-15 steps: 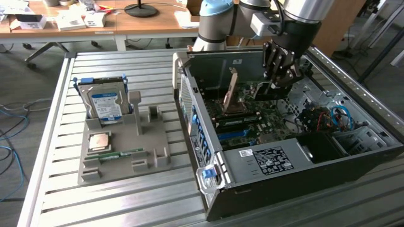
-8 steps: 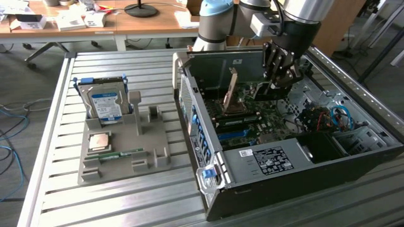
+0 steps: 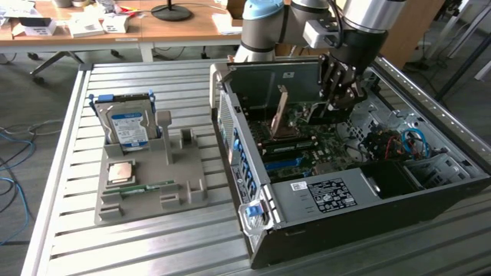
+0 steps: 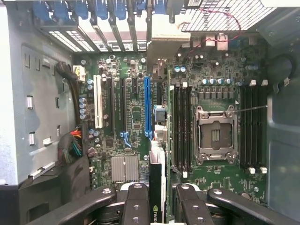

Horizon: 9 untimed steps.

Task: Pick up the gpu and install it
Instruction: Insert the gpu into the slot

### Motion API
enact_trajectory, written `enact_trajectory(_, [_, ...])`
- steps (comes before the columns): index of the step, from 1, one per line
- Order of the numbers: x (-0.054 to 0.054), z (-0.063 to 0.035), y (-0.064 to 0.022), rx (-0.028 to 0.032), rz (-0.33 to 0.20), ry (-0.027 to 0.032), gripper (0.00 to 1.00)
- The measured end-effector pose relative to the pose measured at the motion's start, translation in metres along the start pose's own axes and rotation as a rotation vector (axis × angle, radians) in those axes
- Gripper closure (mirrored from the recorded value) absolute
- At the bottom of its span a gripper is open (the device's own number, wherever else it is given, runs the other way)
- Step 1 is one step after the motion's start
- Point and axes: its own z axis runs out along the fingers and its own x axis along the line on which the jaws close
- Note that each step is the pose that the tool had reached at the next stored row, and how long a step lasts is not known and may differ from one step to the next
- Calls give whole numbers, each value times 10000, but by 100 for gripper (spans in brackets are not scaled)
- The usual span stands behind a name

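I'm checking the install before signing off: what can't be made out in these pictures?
- Graphics card: the wrist view sees it edge-on, so its connector edge and the slot beneath are hidden. Whether it is seated cannot be judged.
- Hard drive: the label text is too small in the exterior view.
- Case sticker: the print is too small in the exterior view.

So the gpu, a thin flat circuit card dark with an NVIDIA logo, is standing upright on edge inside the open computer case, right over the green motherboard, pinched between the fingers of the gripper. Can't tell if it's seated.
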Motion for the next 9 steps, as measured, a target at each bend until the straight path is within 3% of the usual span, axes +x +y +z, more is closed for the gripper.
enact_trajectory(5, [1, 77, -1, -1, 0, 0, 73])
enact_trajectory(9, [1, 79, -1, 0, 0, 1, 73])
